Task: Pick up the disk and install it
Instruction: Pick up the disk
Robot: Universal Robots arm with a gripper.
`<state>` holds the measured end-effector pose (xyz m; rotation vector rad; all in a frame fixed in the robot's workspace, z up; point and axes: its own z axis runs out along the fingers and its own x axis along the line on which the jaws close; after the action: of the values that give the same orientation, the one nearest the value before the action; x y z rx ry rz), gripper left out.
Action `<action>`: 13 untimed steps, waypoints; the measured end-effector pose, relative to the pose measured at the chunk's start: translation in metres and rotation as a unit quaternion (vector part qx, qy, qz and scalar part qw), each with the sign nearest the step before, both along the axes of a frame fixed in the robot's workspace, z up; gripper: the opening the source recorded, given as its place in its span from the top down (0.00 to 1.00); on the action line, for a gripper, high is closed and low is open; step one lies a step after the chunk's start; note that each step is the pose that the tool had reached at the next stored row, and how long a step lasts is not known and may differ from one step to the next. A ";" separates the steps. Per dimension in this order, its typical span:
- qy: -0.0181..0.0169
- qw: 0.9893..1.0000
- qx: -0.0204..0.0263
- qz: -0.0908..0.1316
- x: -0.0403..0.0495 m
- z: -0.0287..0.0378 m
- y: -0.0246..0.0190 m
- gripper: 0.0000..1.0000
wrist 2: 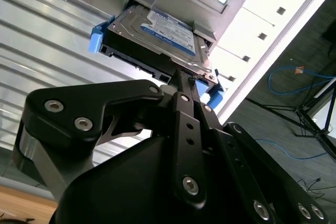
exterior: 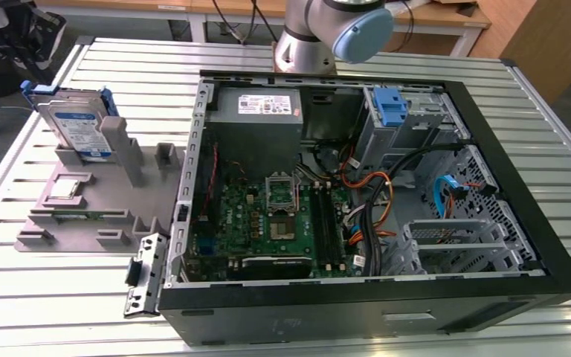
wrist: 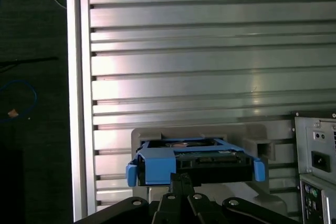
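Zero gap in the empty gripper (wrist 2: 182, 80), facing the disk (wrist 2: 157, 29).

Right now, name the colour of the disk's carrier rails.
Blue rails, clearest in the first wrist view.

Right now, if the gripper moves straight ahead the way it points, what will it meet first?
Most likely the disk, at its blue-framed near edge: in both wrist views the gripper aims at it. How far apart they are is unclear.

Our tool (wrist 2: 181, 80), closed
Its black fingertips (wrist: 176, 184) meet in both wrist views; our arm (exterior: 327, 33) shows a blue-capped joint in the exterior view.
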<state>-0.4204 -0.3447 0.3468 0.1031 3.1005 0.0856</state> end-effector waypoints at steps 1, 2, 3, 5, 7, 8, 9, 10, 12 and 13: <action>0.000 1.000 0.000 0.007 0.0000 0.0000 0.0000 0.90; 0.000 1.000 0.000 0.015 0.0000 0.0000 0.0000 0.90; 0.000 1.000 0.000 0.023 0.0000 -0.0001 0.0000 0.90; 0.000 0.999 0.000 0.041 0.0000 -0.0001 0.0000 0.90; 0.000 0.998 0.000 0.060 0.0001 -0.0002 0.0000 0.90; 0.000 0.998 0.000 0.069 0.0001 -0.0002 0.0000 0.90; 0.000 0.997 0.000 0.078 0.0001 -0.0003 0.0000 0.90; 0.000 0.996 0.000 0.087 0.0001 -0.0003 0.0000 0.90; 0.000 0.995 0.000 0.105 0.0001 -0.0004 0.0000 0.90; 0.000 0.994 0.000 0.114 0.0001 -0.0005 0.0000 0.90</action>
<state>-0.4203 -0.3448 0.3464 -0.2502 3.0983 0.0919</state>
